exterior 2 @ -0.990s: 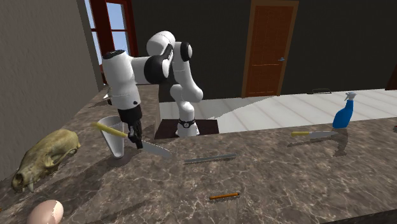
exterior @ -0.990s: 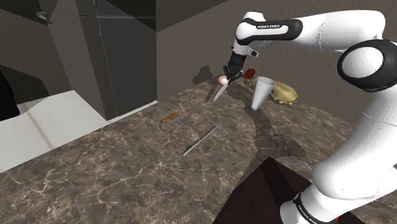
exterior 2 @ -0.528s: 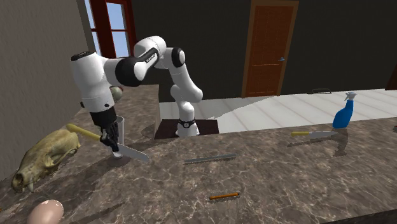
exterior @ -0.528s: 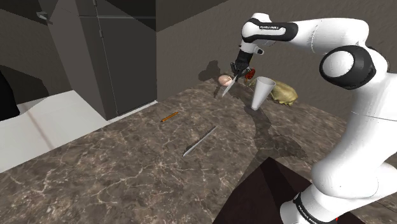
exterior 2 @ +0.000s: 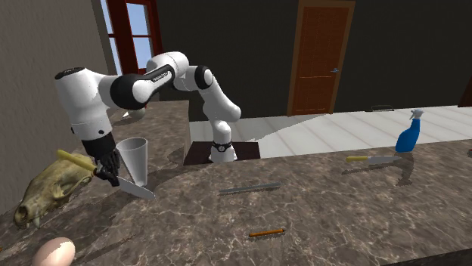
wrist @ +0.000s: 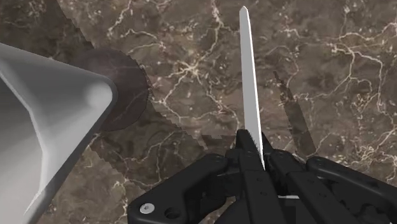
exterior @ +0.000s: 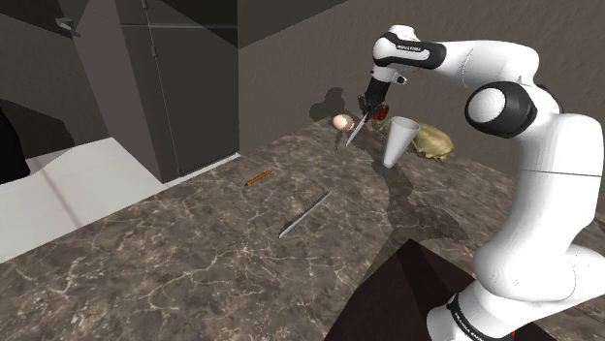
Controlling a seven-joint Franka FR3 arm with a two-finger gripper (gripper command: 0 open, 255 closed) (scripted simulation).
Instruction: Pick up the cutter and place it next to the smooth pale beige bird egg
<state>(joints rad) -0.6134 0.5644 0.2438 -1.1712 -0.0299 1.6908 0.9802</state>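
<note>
Gripping the knife [exterior 2: 137,187], hand [exterior 2: 110,174] above dark veined marble counter [exterior 2: 325,208], brown door [exterior 2: 321,57] beyond.

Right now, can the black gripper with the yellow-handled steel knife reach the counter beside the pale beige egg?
Probably yes. The gripper holds the knife above the marble counter, and bare stone lies between it and the egg. The yellowish animal skull sits beside that path, so the handle might brush it.

Beside the matt grey cup [wrist: 44,121], the knife [wrist: 249,89] shows smooth bright metal above the veined marble counter [wrist: 178,38].
</note>
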